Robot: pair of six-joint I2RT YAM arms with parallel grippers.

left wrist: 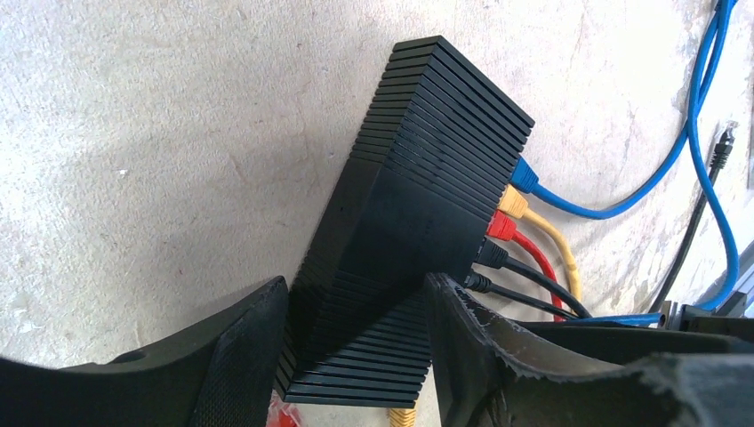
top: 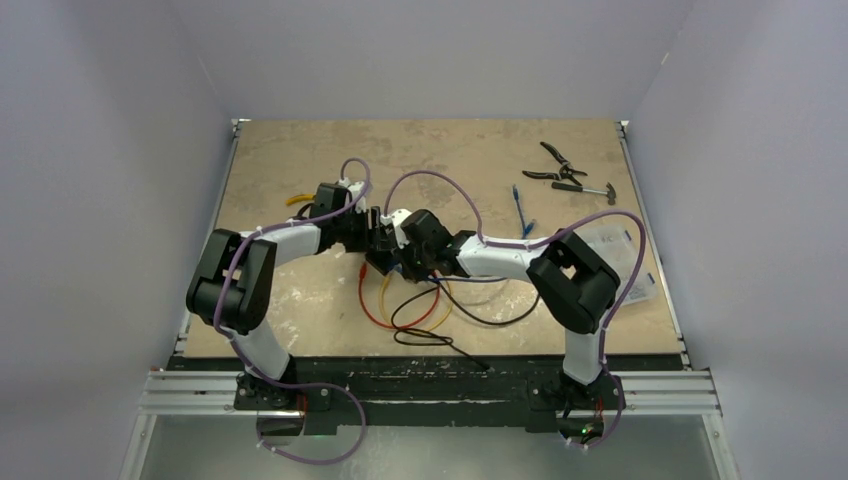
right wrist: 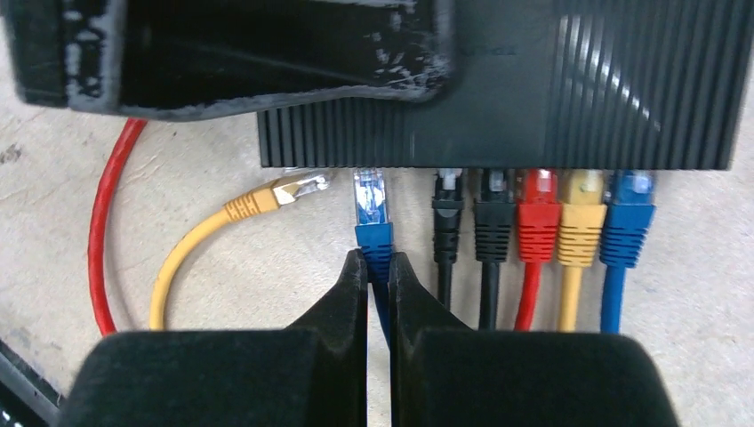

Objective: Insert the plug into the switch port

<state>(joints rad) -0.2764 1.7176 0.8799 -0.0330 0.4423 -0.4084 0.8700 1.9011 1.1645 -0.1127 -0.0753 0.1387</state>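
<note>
Progress looks well along, though the last push is left. The right pincer (right wrist: 378, 267) is clenched on the blue cable (right wrist: 382, 298) just behind its blue-booted plug with a clear tip (right wrist: 372, 203). Straight ahead of those fingertips the plug points at the socket edge of the flat black ribbed switch box (right wrist: 622, 98). Its clear tip reaches that edge, yet more of it shows than on its neighbours, so I judge it at the mouth of the port and not seated.

To the right of the pincer five cables sit in the row: a thin black cable (right wrist: 447, 209), a thicker black cable (right wrist: 493, 227), a red cable (right wrist: 538, 231), a yellow cable (right wrist: 582, 233) and a second blue cable (right wrist: 628, 233). To its left a loose yellow-cabled plug (right wrist: 289, 189) lies on the beige tabletop (right wrist: 267, 285), just short of the box and in no port.

The left pincer (left wrist: 356, 289) straddles the near end of the switch box with one finger against each long side, seemingly grasping it to brace it.

From overhead, the left arm (top: 245, 270) and the right arm (top: 565, 275) are bent at raised elbows. Their forearms angle inward so the wrists meet near the table's middle, facing each other across the box.

What remains, as I read it, is a straight slide forward until the plug seats, then letting go.
</note>
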